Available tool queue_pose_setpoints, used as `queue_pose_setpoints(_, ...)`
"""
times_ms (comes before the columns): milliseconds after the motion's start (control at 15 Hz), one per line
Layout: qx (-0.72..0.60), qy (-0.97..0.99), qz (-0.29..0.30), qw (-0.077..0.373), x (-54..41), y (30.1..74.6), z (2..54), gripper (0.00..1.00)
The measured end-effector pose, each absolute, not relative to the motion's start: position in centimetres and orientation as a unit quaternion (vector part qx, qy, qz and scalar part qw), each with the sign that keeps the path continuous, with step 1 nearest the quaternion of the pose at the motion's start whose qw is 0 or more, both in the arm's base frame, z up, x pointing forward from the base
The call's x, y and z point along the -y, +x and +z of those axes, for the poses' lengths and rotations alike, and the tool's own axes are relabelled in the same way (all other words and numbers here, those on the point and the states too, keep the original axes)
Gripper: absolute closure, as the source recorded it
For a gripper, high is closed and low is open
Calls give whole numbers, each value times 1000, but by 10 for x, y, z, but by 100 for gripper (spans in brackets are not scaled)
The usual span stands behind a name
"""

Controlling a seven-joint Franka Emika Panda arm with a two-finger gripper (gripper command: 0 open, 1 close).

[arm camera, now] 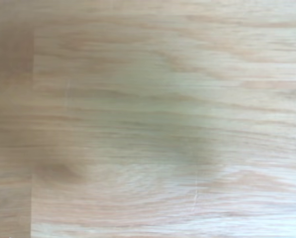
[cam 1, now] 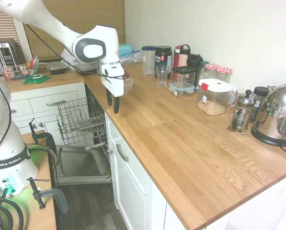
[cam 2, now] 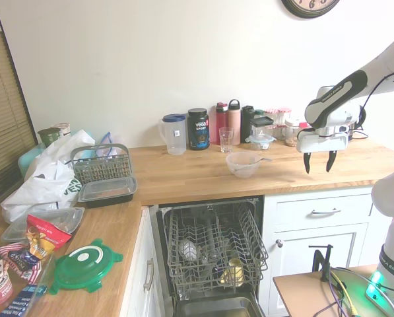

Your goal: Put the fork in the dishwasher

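Jaws: the gripper (cam 2: 319,162) is hanging over the wooden counter (cam 1: 181,139) with its two dark fingers (cam 1: 116,104) spread apart, pinching nothing and touching nothing, tips pointing down

Wrist view: just showing blurry wood grain, so nothing sitting right under the hand

Dishwasher: the dishwasher (cam 2: 213,251) is sitting open under the counter, door dropped down, wire rack (cam 1: 80,117) pulled out, with a couple of items lying in it, too small to tell what they are

Fork: something thin with a handle is leaning out of the clear bowl (cam 2: 244,164) on the counter, well apart from the gripper; looks like it could be the fork, but honestly can't tell for sure

Bowl spot: it's sitting just above the dishwasher opening, between the gripper and the pitcher (cam 2: 174,134)

Readable stuff: the black tub (cam 2: 198,129) by the wall is showing "VEGA SPORT", and the arm base is reading "FRANKA EMIKA"

Back row: bottles, a glass (cam 2: 226,140), jars, a French press (cam 1: 241,114) and a shiny kettle (cam 1: 277,115) are lining the wall
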State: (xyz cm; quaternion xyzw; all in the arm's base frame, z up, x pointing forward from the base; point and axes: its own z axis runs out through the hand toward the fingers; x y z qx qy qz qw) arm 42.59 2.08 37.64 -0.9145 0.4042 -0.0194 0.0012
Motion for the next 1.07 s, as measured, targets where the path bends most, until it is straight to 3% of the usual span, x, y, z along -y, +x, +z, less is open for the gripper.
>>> queue_pose_setpoints(333,-376,-926,-35,10,-64,424,389,0)
queue_pose_setpoints(733,-319,-940,-102,57,-139,381,454,0)
queue_pose_setpoints(1067,-273,-952,-122,69,-189,398,453,0)
